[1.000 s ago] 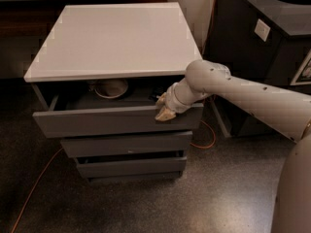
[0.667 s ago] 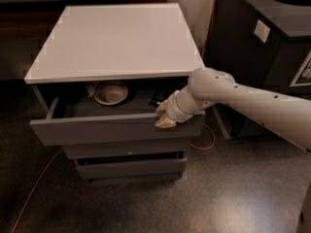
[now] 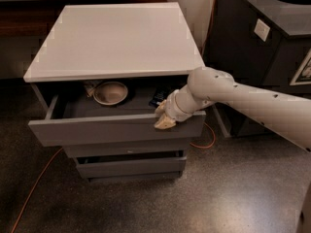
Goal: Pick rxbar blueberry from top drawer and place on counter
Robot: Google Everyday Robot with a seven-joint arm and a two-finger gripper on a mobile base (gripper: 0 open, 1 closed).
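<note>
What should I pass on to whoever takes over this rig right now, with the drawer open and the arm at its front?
Gripper: at the top edge of the top drawer front, right of its middle, not on the bar.
Rxbar blueberry: lying inside the drawer near its right rear, just behind the gripper. A bowl sits to its left.
Counter: bar not yet on it.
Done: drawer is pulled open.
Left: reach in, grasp the bar, lift it out, and set it on the counter.

Three drawers point(image 3: 131, 168), one bowl point(image 3: 111, 92), one bar point(image 3: 159, 97), one tool point(image 3: 163, 116) at top drawer point(image 3: 97, 131).
</note>
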